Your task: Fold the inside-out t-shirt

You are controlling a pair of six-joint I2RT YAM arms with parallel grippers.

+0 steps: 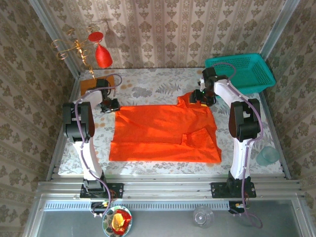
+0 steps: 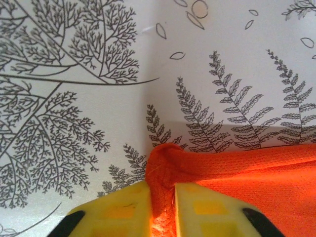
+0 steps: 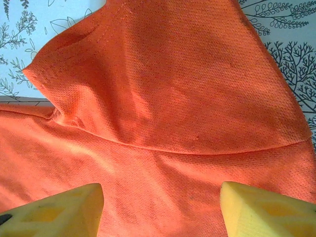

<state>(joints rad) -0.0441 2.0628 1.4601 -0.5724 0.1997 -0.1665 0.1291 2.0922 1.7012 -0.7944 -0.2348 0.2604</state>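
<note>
First, at left: the left gripper (image 2: 162, 200) sits on the far-left corner of the shirt (image 1: 163, 133), jaws drawn almost together with a ridge of cloth pinched between them. Centre: the shirt lies spread flat on the fern-printed bench (image 1: 148, 88), between the two arms, its far-right part humped up. Right: the right gripper (image 3: 160, 207) hovers over that hump with jaws wide apart, holding nothing; a stitched hem (image 3: 69, 47) and a seam line run beneath it. The cloth is a thin mesh knit and looks light, limp and unable to keep a shape, so it probably drapes and drags rather than moving as a sheet. Hemmed corners and edges seem the surest holds; two matching corners, lifted together, should keep the fold square.
</note>
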